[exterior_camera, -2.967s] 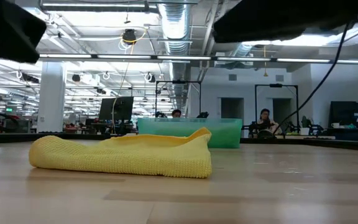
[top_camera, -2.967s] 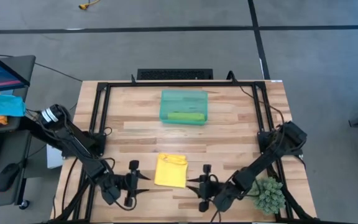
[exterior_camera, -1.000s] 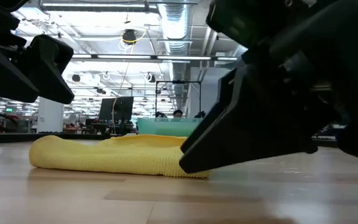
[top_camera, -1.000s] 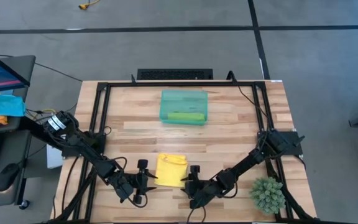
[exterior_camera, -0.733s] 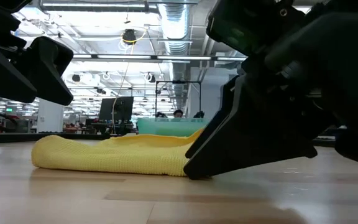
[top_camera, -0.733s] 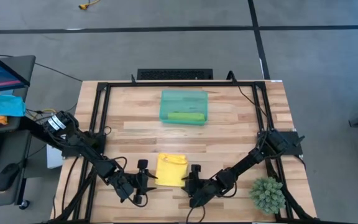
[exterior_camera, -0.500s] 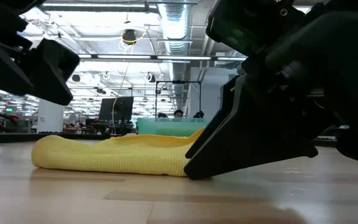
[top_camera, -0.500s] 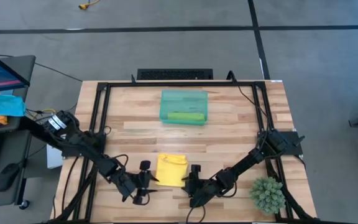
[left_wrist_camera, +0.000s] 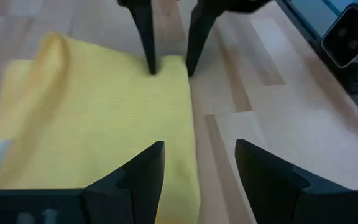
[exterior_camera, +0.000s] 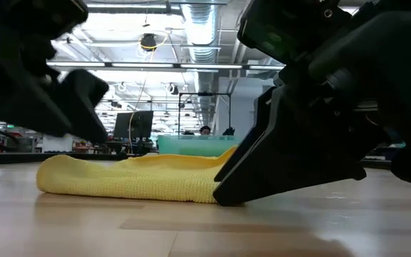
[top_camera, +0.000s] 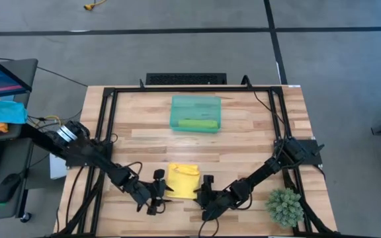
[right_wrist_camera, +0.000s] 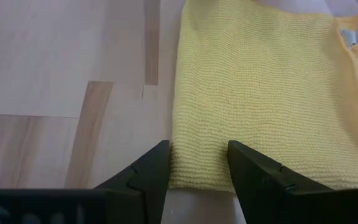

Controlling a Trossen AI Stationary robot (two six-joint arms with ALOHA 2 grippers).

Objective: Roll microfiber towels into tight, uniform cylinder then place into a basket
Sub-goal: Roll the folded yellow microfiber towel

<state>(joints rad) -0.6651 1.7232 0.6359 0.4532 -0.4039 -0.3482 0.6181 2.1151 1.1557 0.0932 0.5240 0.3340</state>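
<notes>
Yellow towel (top_camera: 183, 181) is lying folded flat on the surface (top_camera: 243, 145), near its 6 o'clock edge. It's looking soft, light and floppy, likely bunching if pushed, so I'd be pinching it at the near-edge corners. Right claw (right_wrist_camera: 197, 163) is sitting parted, fingers straddling the towel's 5 o'clock corner, not clamped yet. Left claw (left_wrist_camera: 199, 167) is hanging open over the 7 o'clock edge. Basket (top_camera: 196, 113) is sitting well apart toward 12 o'clock, already holding a rolled green towel (top_camera: 197, 123).
</notes>
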